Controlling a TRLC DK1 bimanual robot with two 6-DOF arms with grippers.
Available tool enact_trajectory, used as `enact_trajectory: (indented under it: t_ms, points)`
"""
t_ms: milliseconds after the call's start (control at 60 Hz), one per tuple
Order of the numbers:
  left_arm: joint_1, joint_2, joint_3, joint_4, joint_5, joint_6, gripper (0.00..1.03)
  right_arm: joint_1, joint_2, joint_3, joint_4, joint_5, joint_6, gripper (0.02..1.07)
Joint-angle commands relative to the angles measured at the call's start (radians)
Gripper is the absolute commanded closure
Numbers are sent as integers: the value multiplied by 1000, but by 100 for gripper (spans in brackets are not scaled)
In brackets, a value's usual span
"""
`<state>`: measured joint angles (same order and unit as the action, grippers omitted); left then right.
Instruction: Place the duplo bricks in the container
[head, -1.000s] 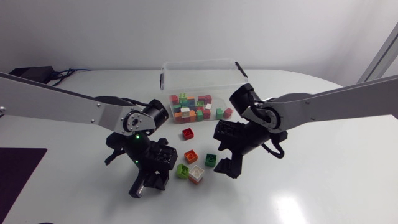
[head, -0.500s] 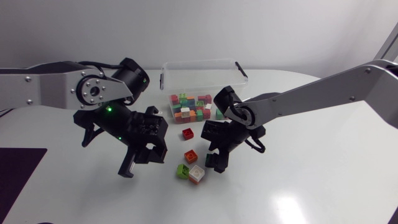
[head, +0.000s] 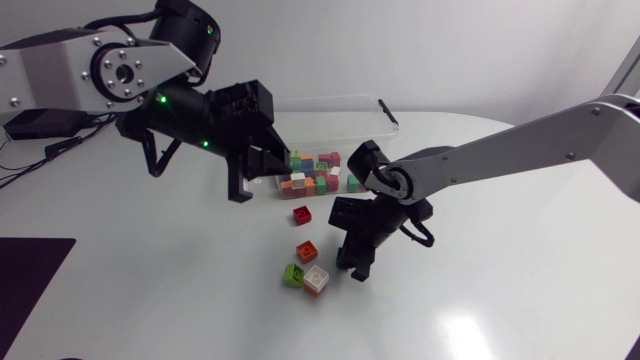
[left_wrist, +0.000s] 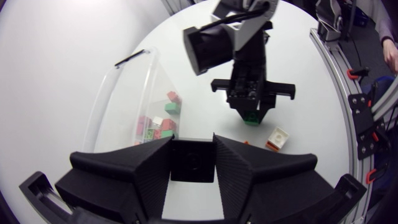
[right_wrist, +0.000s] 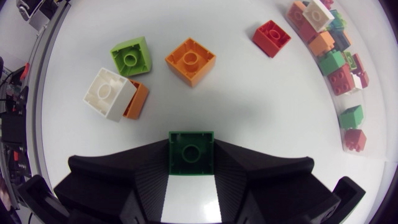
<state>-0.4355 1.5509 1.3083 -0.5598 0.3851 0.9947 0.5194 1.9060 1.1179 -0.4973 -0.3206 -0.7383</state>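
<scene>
**A:** Which bricks lie nearest us on the table (head: 500, 280)?

**B:** A white brick (head: 316, 281) beside a light green brick (head: 293, 275). Just behind them, our right gripper (head: 355, 262) clamps a dark green brick (right_wrist: 191, 152). An orange brick (head: 307, 251) and a red brick (head: 301, 214) lie beyond.

**A:** And the container (head: 330, 103)?

**B:** Farthest back, with many bricks (head: 312, 172) in it. Our left gripper (left_wrist: 193, 142) hangs at its left end. We cannot tell its state.

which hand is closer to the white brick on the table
Right. The right hand, holding a green brick, is just beside the white brick; the left hand is over at the container, well away.
</scene>
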Motion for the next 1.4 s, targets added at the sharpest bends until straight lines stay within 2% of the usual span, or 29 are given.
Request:
enact_trajectory:
  t_ms: [0, 217, 383, 533, 617, 650, 683, 717, 767, 850, 1000, 1233, 1383]
  points:
    - [29, 72, 68, 40, 8, -93, 71, -24, -64, -9, -26, -15, -23, 81]
    - [64, 201, 187, 167, 6, -249, 69, -65, -171, 5, -87, -57, -21, 81]
    - [93, 336, 344, 202, 6, -366, 68, -107, -234, 49, -133, -92, -16, 81]
    - [86, 434, 462, 228, 5, -452, 65, -137, -262, 88, -145, -113, -4, 81]
    - [70, 483, 509, 281, -49, -521, 54, -153, -266, 114, -145, -129, 16, 81]
    - [64, 500, 528, 293, -64, -542, 44, -159, -266, 126, -144, -136, 22, 81]
    - [60, 523, 552, 305, -100, -565, 19, -167, -269, 140, -132, -143, 42, 81]
    - [58, 528, 551, 342, -132, -581, 10, -171, -269, 151, -119, -144, 59, 81]
    - [63, 531, 549, 376, -149, -611, 6, -180, -268, 172, -96, -149, 86, 81]
    - [69, 525, 549, 388, -169, -636, 5, -193, -254, 224, -73, -160, 126, 81]
    - [89, 400, 428, 383, -222, -639, 5, -205, -219, 313, -17, -160, 203, 81]
    - [153, 118, 137, 385, -219, -611, 5, -208, -104, 459, 69, -152, 301, 81]
    - [159, -34, -89, 452, -213, -587, 5, -196, -5, 546, 124, -127, 350, 80]
